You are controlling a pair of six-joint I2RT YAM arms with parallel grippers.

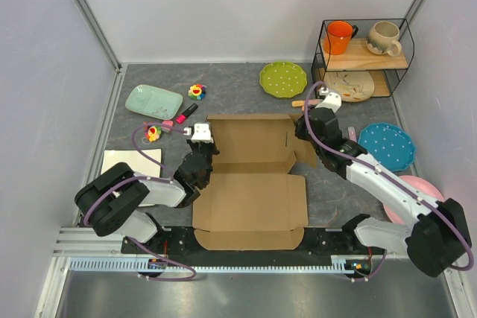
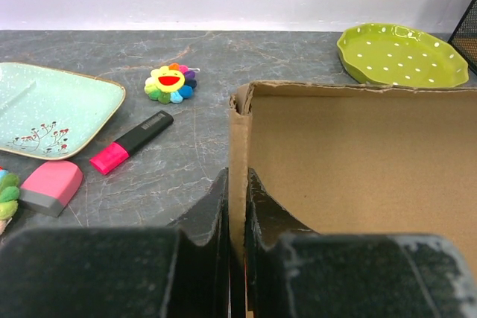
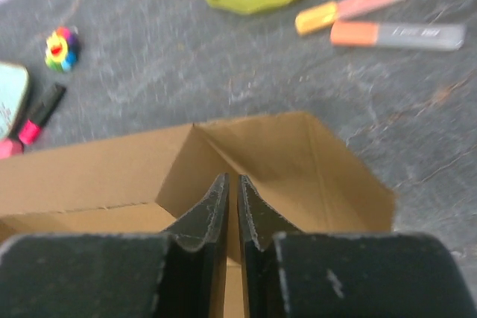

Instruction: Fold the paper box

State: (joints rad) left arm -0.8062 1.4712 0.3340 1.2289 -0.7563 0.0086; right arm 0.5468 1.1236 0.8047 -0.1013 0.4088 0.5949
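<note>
Paper box (image 1: 250, 199) looks light, thin and crease-prone, best gripped by its raised side walls: my left jaws are pinched shut on one, right jaws shut but empty

Black fingers (image 2: 210, 223) — black-white arms (image 1: 387, 184), purple cables (image 1: 134, 141)

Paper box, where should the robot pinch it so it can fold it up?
Pinch a standing side wall of the paper box, coming in level over its upright edge from the near side, one jaw inside, one outside. The wall is thin and upright, so it fits between the jaws; the flat floor offers no edge. The left gripper holds the left wall so.
</note>
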